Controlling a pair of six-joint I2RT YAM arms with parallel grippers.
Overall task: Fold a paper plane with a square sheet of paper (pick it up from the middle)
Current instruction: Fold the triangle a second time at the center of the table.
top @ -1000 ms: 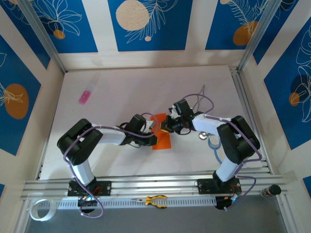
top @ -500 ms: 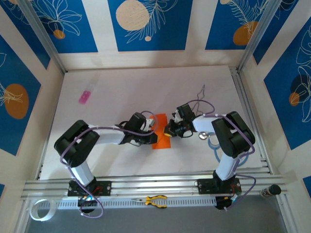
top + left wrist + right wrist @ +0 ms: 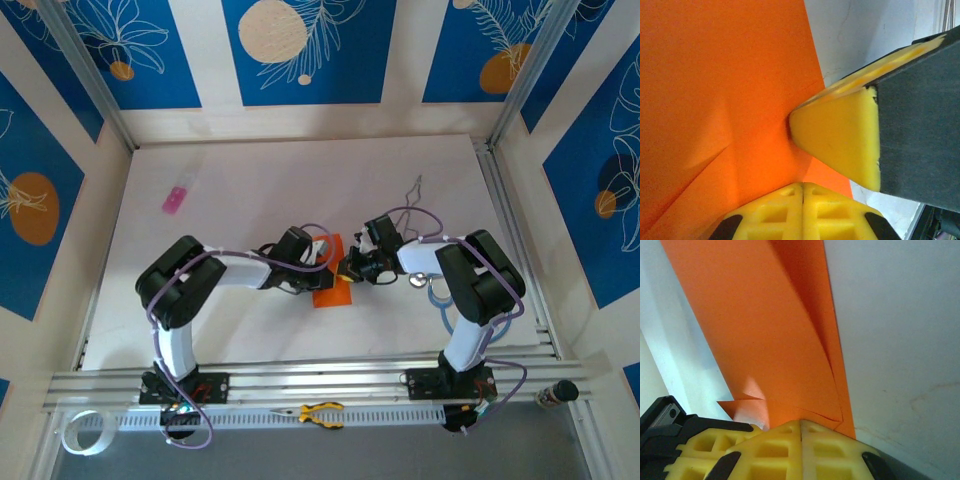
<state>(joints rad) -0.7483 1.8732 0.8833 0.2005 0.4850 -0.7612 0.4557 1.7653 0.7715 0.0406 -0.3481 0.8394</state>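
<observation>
While it lies folded into a narrow strip near the middle of the table (image 3: 250, 190), the orange sheet of paper (image 3: 332, 288) has a gripper at each side of its middle. From above, one long edge points back toward the arm bases and the strip sits flat.

The right gripper (image 3: 801, 424) has its yellow pads pressed tight together, and their tips press down on top of the paper. In its wrist view a diagonal crease crosses the strip just above the pads.

The left gripper (image 3: 802, 187) is also clenched, pad against pad, and sits right on the orange surface. I cannot tell whether any paper is caught between its pads. In the left wrist view the tip of the right gripper's finger touches the sheet's edge just beside it.

Well apart lie a small pink object (image 3: 176, 200) at the far left and yellow-handled pliers (image 3: 320, 412) on the near rail.
</observation>
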